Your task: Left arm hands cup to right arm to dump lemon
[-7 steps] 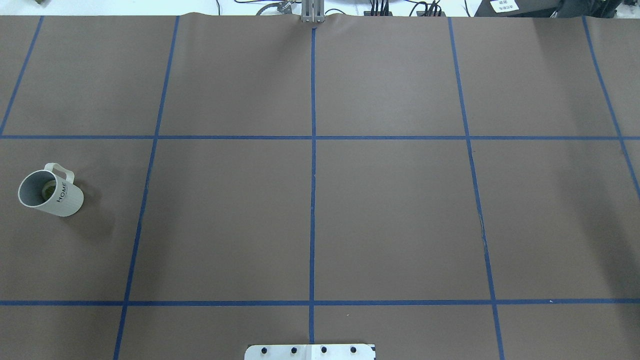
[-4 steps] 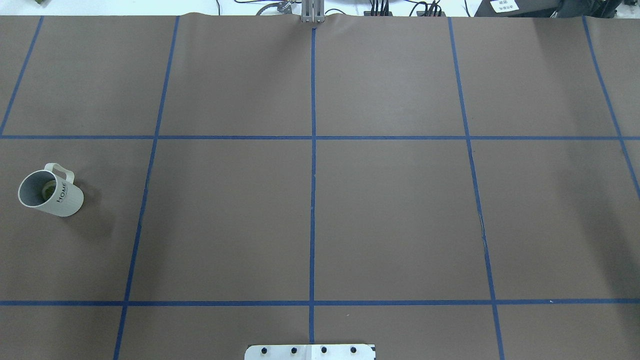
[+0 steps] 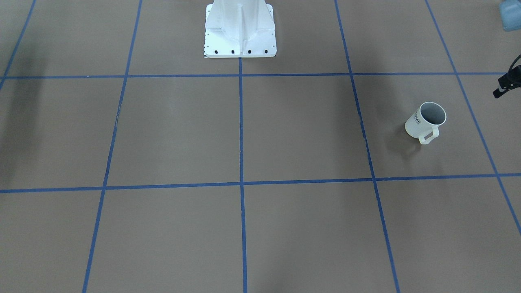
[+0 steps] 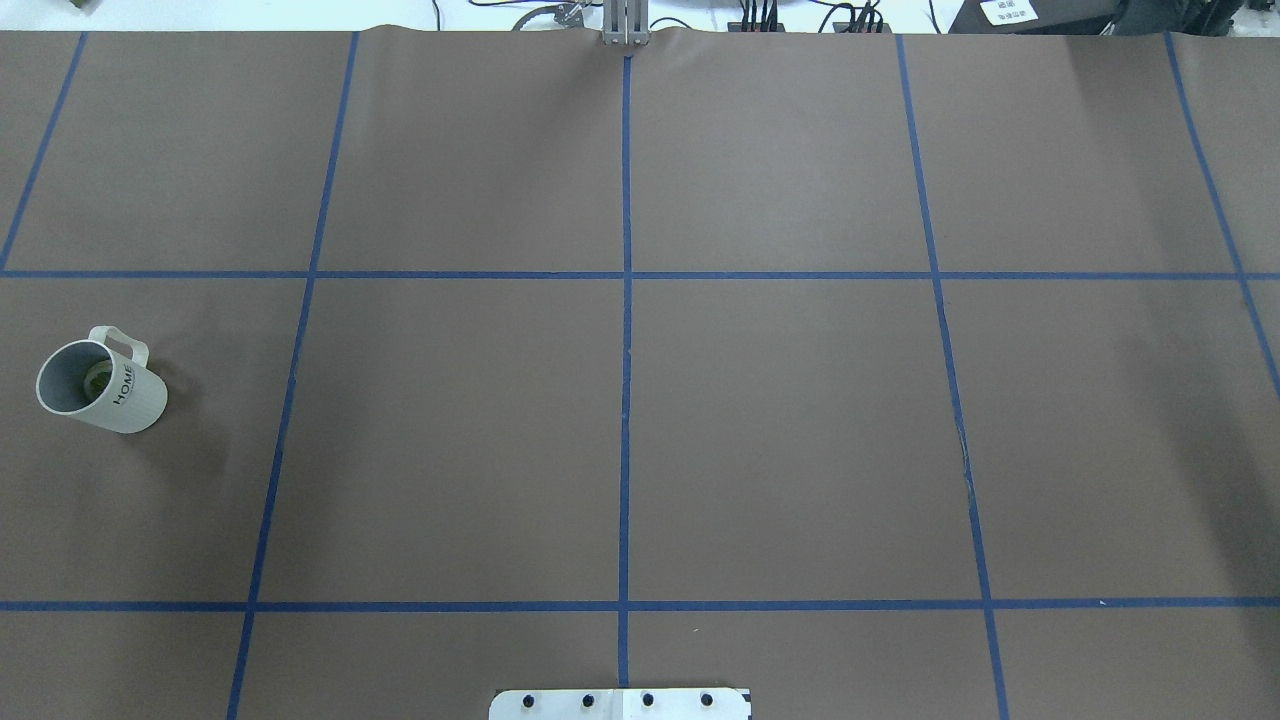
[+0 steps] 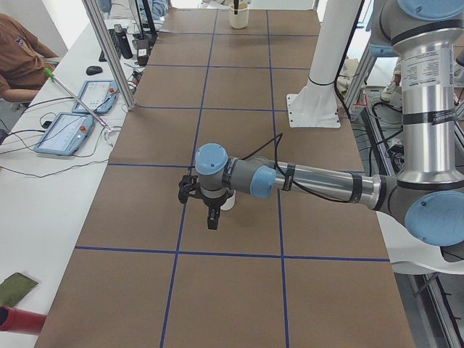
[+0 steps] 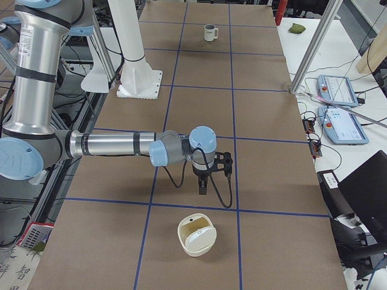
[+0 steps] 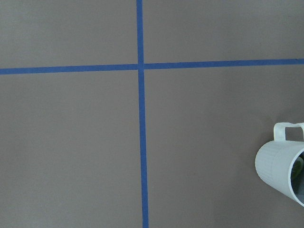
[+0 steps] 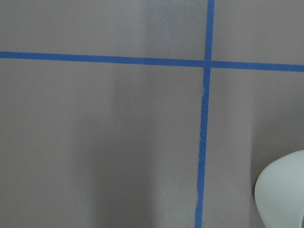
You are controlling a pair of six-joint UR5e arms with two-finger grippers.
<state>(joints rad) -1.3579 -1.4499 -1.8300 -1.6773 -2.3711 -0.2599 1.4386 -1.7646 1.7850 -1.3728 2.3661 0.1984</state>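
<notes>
The left gripper (image 5: 210, 214) hangs low over the brown table (image 4: 780, 430) and half hides the cup (image 4: 102, 386) in the left side view. I cannot tell whether its jaws are spread or closed, nor those of the right gripper (image 6: 203, 185). The cup stands upright at the robot's far left, with the lemon (image 4: 96, 378) a dim greenish patch inside. Blue tape lines (image 4: 626, 400) grid the table. A cream-white tub (image 6: 196, 234) sits near the right gripper, and teach pendants (image 5: 69, 130) lie on a side bench.
</notes>
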